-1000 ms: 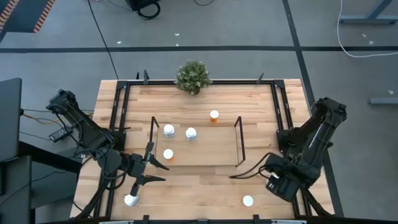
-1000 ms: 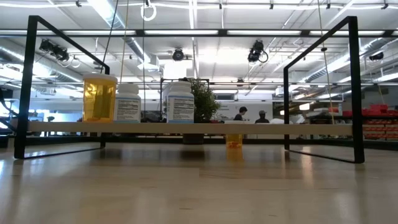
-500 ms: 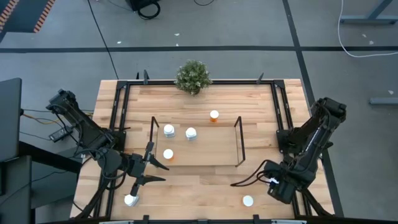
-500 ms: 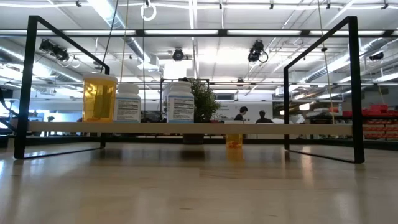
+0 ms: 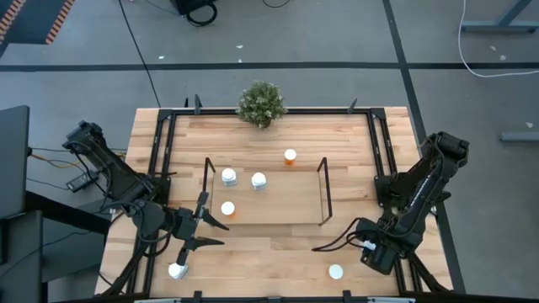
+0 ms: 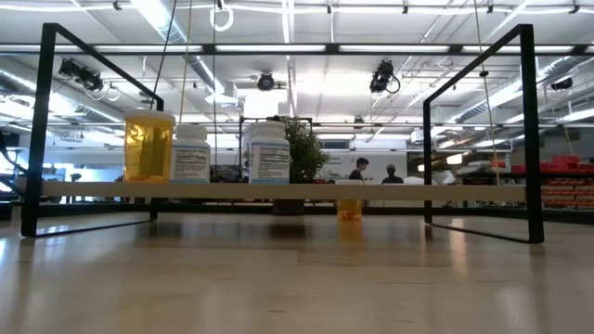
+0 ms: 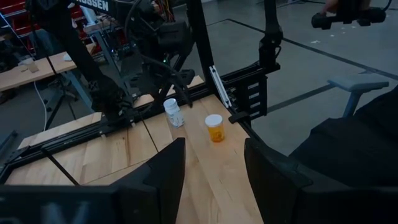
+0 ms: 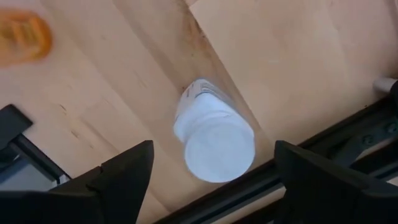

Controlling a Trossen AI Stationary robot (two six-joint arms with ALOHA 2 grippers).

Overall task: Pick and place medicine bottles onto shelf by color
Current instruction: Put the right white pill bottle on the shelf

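Right pincer (image 8: pixel 211 171): spread wide, empty, poised above whitish white-capped medicine bottle (image 8: pixel 213 134) for pickup. Left pincer (image 5: pixel 205 231): half-open, empty, waiting.

Six white-capped bottles counted from above: three on the shelf (image 5: pixel 324 189), three on the surface (image 5: pixel 354 143). One potted plant (image 5: pixel 260 103). Two arms present.

The right end effector (image 5: pixel 332 240) moved down and spread wider (over the front-right table).
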